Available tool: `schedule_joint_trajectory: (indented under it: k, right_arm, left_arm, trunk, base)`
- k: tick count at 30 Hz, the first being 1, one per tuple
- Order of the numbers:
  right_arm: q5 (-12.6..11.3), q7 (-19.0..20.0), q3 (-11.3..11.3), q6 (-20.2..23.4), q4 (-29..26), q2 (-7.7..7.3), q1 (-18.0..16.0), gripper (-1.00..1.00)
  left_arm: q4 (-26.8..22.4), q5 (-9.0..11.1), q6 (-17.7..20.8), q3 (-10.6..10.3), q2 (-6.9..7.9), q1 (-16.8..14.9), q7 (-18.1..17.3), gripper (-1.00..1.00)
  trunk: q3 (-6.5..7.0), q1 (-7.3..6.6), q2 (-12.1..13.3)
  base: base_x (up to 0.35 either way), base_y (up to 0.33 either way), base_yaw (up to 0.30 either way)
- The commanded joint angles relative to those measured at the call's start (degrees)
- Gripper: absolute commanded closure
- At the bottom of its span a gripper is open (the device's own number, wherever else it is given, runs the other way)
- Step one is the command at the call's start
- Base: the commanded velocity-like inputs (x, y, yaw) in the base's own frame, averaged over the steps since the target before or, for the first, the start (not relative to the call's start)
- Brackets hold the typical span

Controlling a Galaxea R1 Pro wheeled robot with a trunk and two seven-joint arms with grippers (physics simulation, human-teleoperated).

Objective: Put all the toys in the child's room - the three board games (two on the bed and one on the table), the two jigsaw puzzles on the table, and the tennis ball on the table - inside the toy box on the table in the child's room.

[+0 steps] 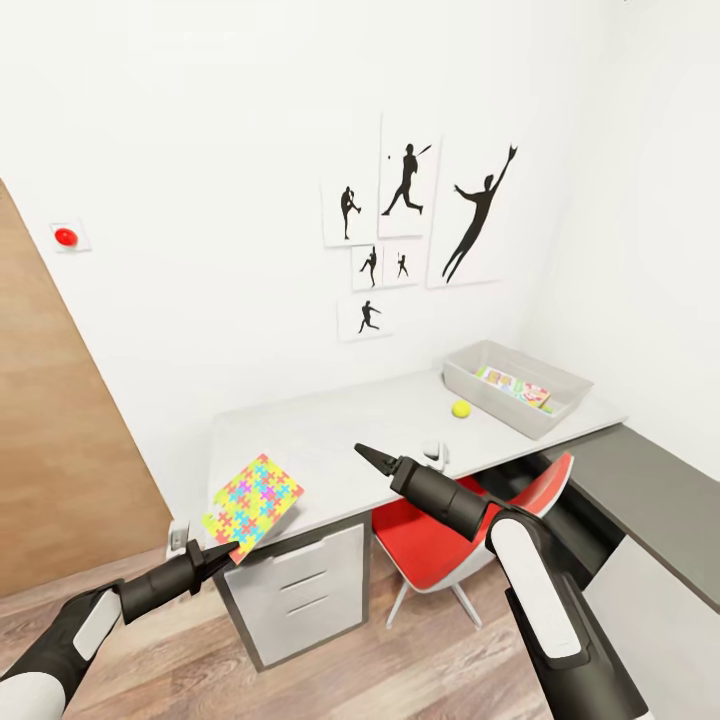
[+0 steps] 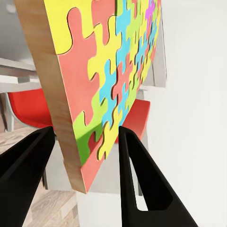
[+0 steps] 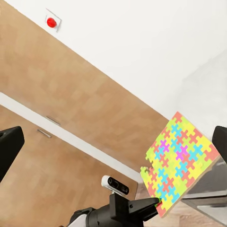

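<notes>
Jigsaw puzzle [image 1: 252, 505] sits pinched by its lower corner in my left gripper [image 1: 228, 551], tilted above the table's [image 1: 340, 430] near-left edge; the toy box [image 1: 520, 387] lies toward two o'clock, tennis ball [image 1: 461, 408] beside it. From my left wrist, both fingers [image 2: 142, 179] flank the board (wood-edged). My right gripper [image 1: 372, 458] hangs spread wide.
</notes>
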Motion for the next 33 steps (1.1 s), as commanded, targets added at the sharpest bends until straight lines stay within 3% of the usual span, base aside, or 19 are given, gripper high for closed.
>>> schedule_joint_trajectory:
  k: [1, 33]
  right_arm:
    - [0.1, 0.1, -0.1, 0.3, 0.0, 0.03, -0.1, -1.0]
    - [0.1, 0.2, 0.0, 0.2, 0.0, 0.01, 0.0, -1.0]
  left_arm:
    - [0.0, 0.2, 0.3, 0.0, 0.0, 0.0, -0.1, 1.0]
    - [-0.1, 0.2, 0.3, -0.1, -0.2, 0.0, 0.2, 1.0]
  trunk:
    - [-0.03, 0.04, -0.1]
    - [2.94, 0.04, -0.1]
  base:
    - [0.0, 0.0, 0.0]
    - [0.0, 0.0, 0.0]
